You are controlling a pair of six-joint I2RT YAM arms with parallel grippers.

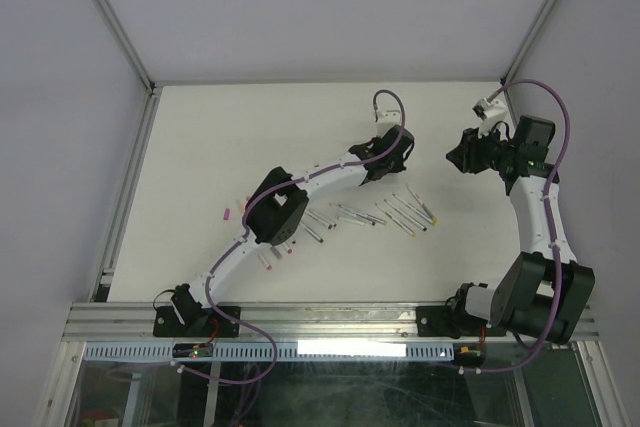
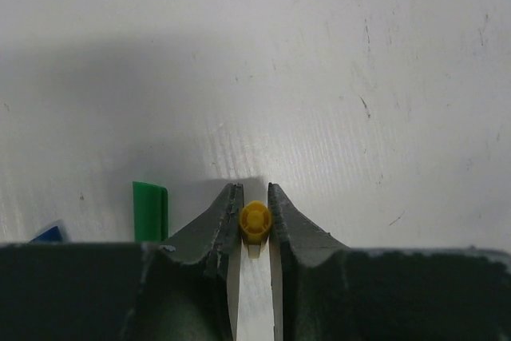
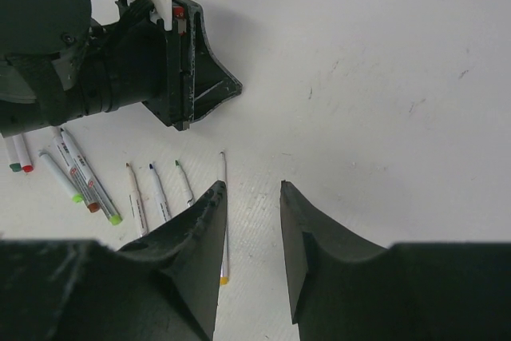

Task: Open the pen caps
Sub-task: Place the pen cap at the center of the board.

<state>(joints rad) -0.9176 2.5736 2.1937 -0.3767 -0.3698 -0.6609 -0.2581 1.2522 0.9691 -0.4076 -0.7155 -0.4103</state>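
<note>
Yellow pen (image 2: 255, 220) cap is clamped in the left gripper (image 2: 254, 191) above the table (image 2: 359, 53), while the right gripper (image 3: 251, 191) stands apart and empty near pens (image 1: 385, 212) lying loose on the table.

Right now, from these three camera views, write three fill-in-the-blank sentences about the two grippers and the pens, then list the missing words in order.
1. The left gripper is shut on a pen cap coloured ____.
2. The right gripper holds nothing; its jaws are ____.
3. In the left wrist view, the loose cap lying beside the left gripper is coloured ____.

Missing words: yellow; open; green.
</note>
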